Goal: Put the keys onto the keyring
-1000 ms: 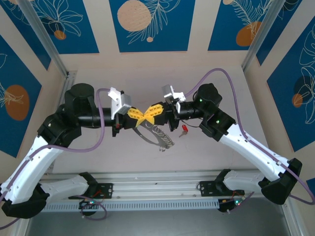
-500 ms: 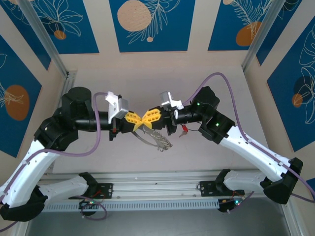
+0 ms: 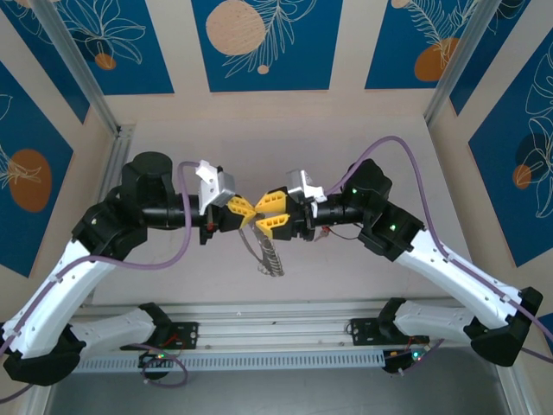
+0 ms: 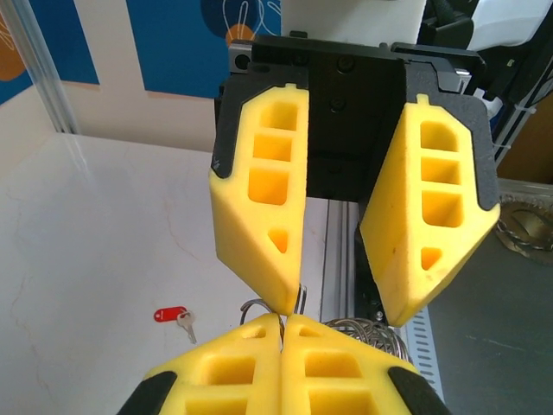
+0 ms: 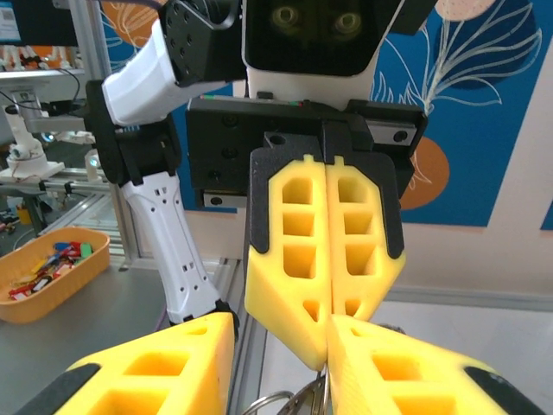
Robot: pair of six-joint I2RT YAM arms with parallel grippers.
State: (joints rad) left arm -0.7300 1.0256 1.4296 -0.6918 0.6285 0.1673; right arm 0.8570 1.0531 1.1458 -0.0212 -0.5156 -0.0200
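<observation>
From my console, the left gripper [image 5: 327, 333] is clenched. Its two yellow pads [image 5: 298, 242] are pressed flat together along their whole length, with no gap showing in the right wrist view. The keyring [image 3: 270, 252] hangs just below the left gripper's tips, clear of the table [image 4: 104, 225]. Its thin wire runs up into the pinch, so I take the left gripper to be grasping it. The exact contact point is hidden between the pads.

The right gripper [image 4: 341, 313] faces the left gripper nose to nose with its jaws released and partly spread. In the left wrist view its two fingers [image 4: 259, 199] stand well apart. One fingertip comes down to touch the left gripper's closed tips, and the other sits to the side. A loop of the keyring's wire shows in the gap between them. I see nothing pinched in the right gripper.

One key [image 4: 170, 314] with a red tag lies flat on the table. It is apart from the left gripper, lower down and off to one side in that gripper's own camera. Its red tag is too small for me to read.

Well off beyond the left gripper, past the table edge, an orange tray [image 5: 52, 272] holds small coloured pieces. I cannot read any lettering on them.
</observation>
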